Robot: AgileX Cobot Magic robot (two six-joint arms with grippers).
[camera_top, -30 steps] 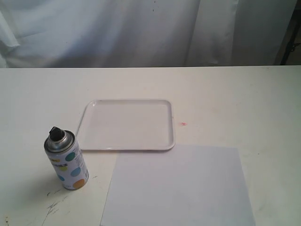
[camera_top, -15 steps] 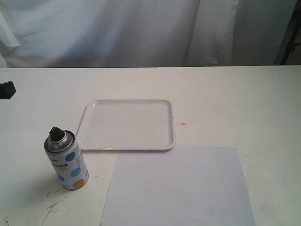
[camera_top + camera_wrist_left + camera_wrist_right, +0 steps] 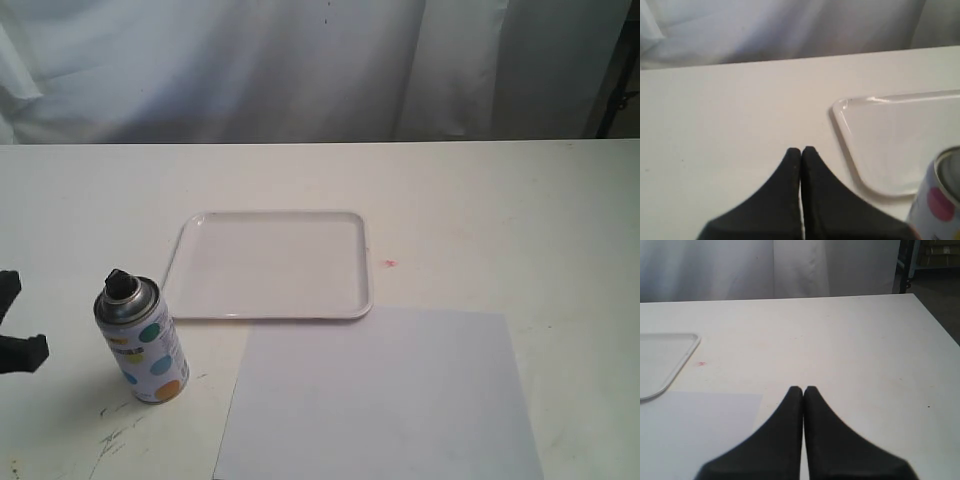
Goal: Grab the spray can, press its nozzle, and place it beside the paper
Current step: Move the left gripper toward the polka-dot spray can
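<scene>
Exterior view: can (image 3: pixel 142 340) is standing upright at lower left of the frame, nozzle (image 3: pixel 120 284) on top, apart from the paper (image 3: pixel 380 400) lying at lower centre.
Key relation: can is sitting near and to the right of the left gripper (image 3: pixel 801 150), its long axis vertical; left arm is the nearer one.
Left gripper: clenched, grasping nothing.
Right gripper (image 3: pixel 803 389): clenched, empty, hovering well apart from the can.
Count: one can, one paper, one tray (image 3: pixel 366 270), two grippers.
</scene>
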